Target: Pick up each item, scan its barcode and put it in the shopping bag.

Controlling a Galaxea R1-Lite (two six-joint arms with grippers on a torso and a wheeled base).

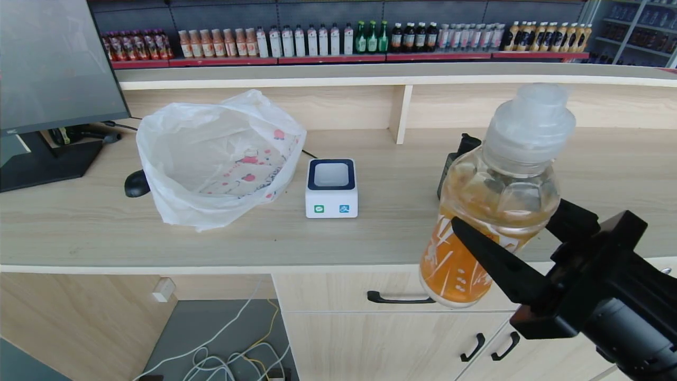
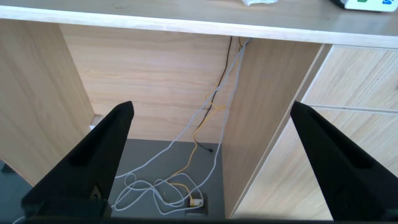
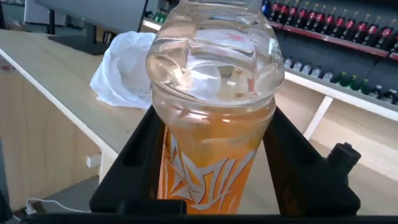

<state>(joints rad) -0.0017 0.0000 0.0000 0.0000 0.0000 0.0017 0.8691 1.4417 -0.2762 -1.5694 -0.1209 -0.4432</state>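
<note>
A clear plastic bottle (image 1: 502, 185) of orange drink with a clear cap hangs in the air before the counter's front edge on the right. My right gripper (image 1: 508, 222) is shut on its lower body, over the orange label. In the right wrist view the bottle (image 3: 214, 74) stands between the two black fingers (image 3: 134, 162). The white plastic shopping bag (image 1: 219, 159) stands open on the counter at the left. A white box scanner (image 1: 331, 188) sits beside it. My left gripper (image 2: 211, 109) hangs open and empty just in front of the counter's edge.
A black handheld device (image 1: 456, 159) stands on the counter (image 1: 370, 238) behind the bottle. A monitor (image 1: 53, 63) and a black mouse (image 1: 136, 184) are at the far left. Cables (image 2: 186, 180) lie on the floor under the counter. Drawers (image 1: 402, 299) are below.
</note>
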